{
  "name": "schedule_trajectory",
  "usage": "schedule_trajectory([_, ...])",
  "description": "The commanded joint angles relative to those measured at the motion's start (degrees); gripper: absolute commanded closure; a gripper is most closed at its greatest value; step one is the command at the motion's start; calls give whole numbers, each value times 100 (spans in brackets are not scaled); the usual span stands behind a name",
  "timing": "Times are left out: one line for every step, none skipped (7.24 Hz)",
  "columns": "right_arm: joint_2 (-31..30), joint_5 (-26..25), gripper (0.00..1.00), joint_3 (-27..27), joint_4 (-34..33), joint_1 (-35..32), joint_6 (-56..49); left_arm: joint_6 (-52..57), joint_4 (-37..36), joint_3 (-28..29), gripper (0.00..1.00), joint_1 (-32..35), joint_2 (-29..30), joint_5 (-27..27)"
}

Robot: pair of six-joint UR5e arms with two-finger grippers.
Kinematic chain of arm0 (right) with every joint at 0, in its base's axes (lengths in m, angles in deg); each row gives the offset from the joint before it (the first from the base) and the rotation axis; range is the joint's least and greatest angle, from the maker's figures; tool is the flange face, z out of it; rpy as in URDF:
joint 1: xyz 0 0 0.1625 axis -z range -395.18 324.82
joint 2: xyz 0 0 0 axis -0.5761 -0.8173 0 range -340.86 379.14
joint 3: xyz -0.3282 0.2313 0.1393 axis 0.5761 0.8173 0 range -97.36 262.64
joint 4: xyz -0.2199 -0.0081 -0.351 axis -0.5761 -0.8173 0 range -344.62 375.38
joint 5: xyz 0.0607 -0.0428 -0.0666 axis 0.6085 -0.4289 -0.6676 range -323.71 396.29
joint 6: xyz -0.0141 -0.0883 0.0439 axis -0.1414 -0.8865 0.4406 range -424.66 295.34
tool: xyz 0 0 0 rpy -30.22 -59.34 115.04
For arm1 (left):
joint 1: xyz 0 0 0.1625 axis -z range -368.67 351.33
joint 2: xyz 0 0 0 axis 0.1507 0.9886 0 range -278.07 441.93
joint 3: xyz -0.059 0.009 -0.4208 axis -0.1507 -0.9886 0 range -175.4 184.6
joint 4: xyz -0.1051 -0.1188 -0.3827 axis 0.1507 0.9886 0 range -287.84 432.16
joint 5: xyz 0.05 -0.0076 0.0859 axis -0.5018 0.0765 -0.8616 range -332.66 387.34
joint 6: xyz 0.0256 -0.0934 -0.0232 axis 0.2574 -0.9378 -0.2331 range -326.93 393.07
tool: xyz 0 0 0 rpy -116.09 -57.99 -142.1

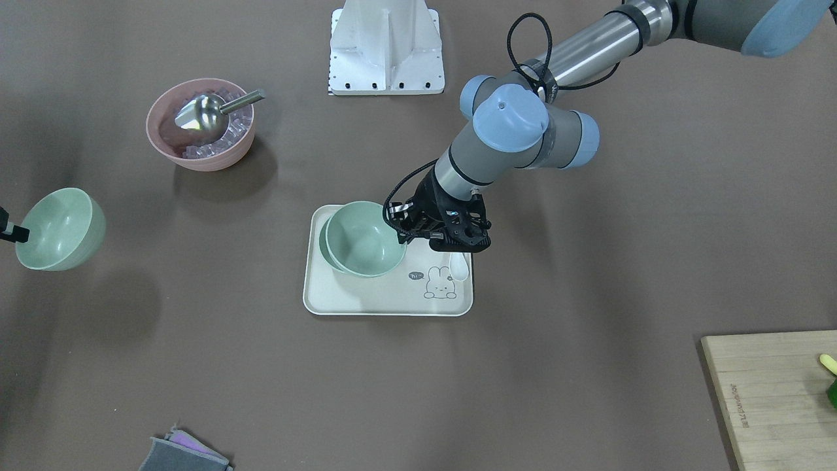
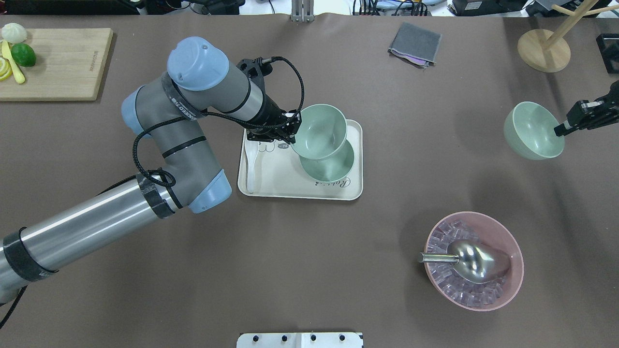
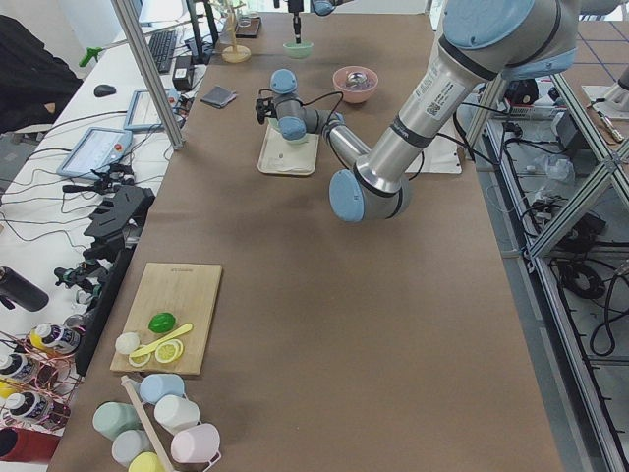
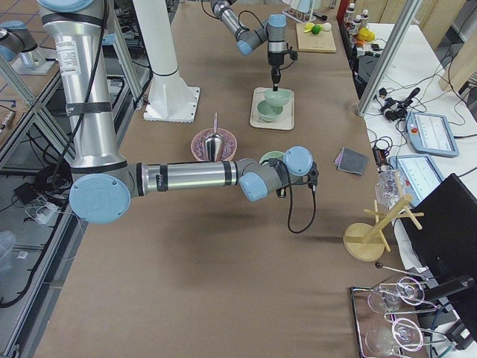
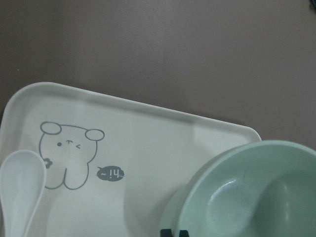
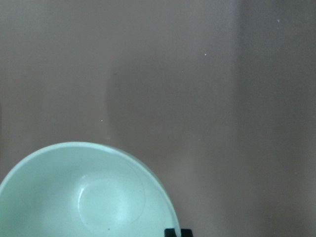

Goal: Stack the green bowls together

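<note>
My left gripper [image 2: 293, 129] is shut on the rim of a mint-green bowl [image 2: 319, 130] and holds it over a second green bowl [image 2: 334, 166] that sits on the white tray [image 2: 290, 189]. The held bowl is offset from the lower one, and I cannot tell if they touch. In the front view the held bowl [image 1: 363, 239] covers most of the lower bowl [image 1: 324, 247]. The left wrist view shows the held bowl [image 5: 252, 195] over the tray [image 5: 148, 143]. My right gripper [image 2: 561, 129] is shut on the rim of the third green bowl [image 2: 529, 130], lifted off the table at the far right.
A white spoon [image 2: 250, 164] lies on the tray's left side. A pink bowl [image 2: 512, 270] with a metal scoop [image 2: 471, 261] stands near right. A cutting board [image 2: 58, 63] is far left, a grey cloth [image 2: 415, 44] and wooden stand [image 2: 544, 48] at the back.
</note>
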Motion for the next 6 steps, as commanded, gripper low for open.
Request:
schedule_trajectory([41,12,100,-4,15,-7,54,-200,-28,-2,100,-180,68,-13])
schedule_trajectory([32,12,100,-4,15,-16,115,-305,-19,-10,100,-207,68,-13])
schedule_trajectory([41,12,100,-4,33,-16,176,-376,-27,-10,100,-216,77,-13])
schedule_trajectory([32,20,100,-13,42,-16,177,-376,-19,-2,100,-216,69,-22])
schedule_trajectory([41,12,100,-13,42,-16,177,-368,-27,-2,100,-207,60,-22])
schedule_trajectory([41,12,100,-13,42,-16,177,-359,-28,7,100,-207,51,-22])
